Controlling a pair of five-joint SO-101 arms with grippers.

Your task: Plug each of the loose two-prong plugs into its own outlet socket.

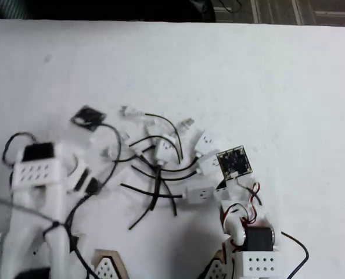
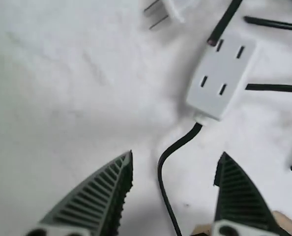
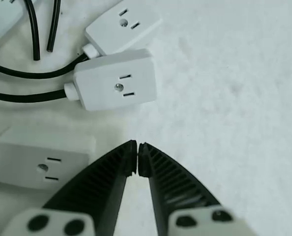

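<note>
Several white outlet blocks with black cords lie in a tangle at the table's middle. My left gripper (image 2: 175,164) is open just above the table, with a black cord (image 2: 168,157) running between its fingers. Just beyond it lies a double-socket outlet block (image 2: 220,73), and past that a loose two-prong plug (image 2: 160,10). My right gripper (image 3: 136,155) is shut on nothing, its tips just short of one outlet block (image 3: 114,86). A second block (image 3: 124,22) lies behind it and a third (image 3: 43,157) beside the fingers. Two loose plugs (image 1: 132,112) (image 1: 186,124) lie at the far side of the tangle.
Loose black cords (image 1: 155,186) cross the table (image 1: 248,75) between the two arms. The table's far half and right side are bare white surface. The arm bases stand at the near edge, left (image 1: 36,171) and right (image 1: 257,256).
</note>
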